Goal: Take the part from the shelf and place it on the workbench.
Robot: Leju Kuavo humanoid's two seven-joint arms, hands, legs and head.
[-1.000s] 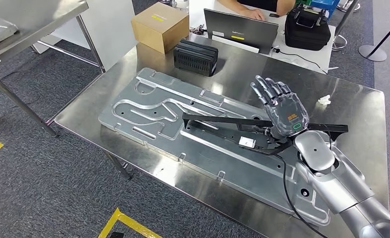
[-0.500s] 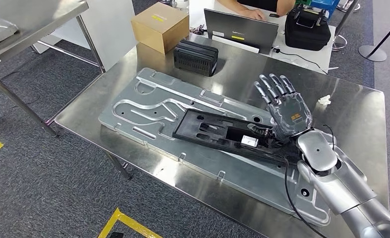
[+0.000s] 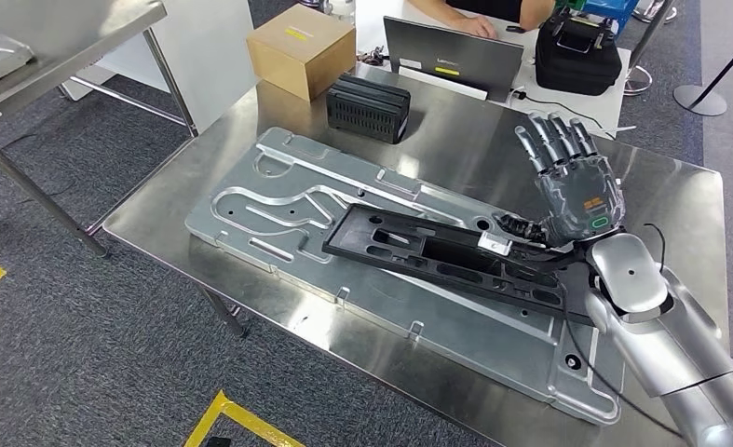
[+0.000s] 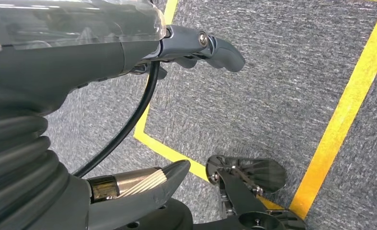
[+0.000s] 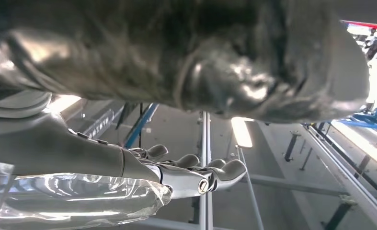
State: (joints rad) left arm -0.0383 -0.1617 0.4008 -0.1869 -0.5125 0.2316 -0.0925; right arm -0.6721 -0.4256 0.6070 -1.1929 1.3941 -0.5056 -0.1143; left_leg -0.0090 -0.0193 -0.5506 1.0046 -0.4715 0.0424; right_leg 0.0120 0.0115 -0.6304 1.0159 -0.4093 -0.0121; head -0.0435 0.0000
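The long black part (image 3: 437, 253) lies flat on the grooved aluminium plate (image 3: 278, 200) that covers much of the steel workbench (image 3: 493, 149). My right hand (image 3: 576, 191) stands over the part's right end with its fingers stretched upward and apart; its thumb sits close to the white label on the part, and the palm holds nothing. The right wrist view shows the same hand (image 5: 186, 172) with straight fingers against ceiling lights and frames. My left hand (image 4: 196, 45) hangs over grey carpet with its thumb extended and nothing in it.
At the bench's far edge stand a black ribbed box (image 3: 368, 107), a cardboard box (image 3: 300, 48), a laptop (image 3: 451, 56) with a person (image 3: 465, 14) behind it, and a black bag (image 3: 578, 51). A small white piece (image 3: 609, 187) lies near my hand. The shelf (image 3: 55, 37) is far left.
The black part tipped from standing on its edge to lying flat on the plate. My right hand let it go, rose and moved right.
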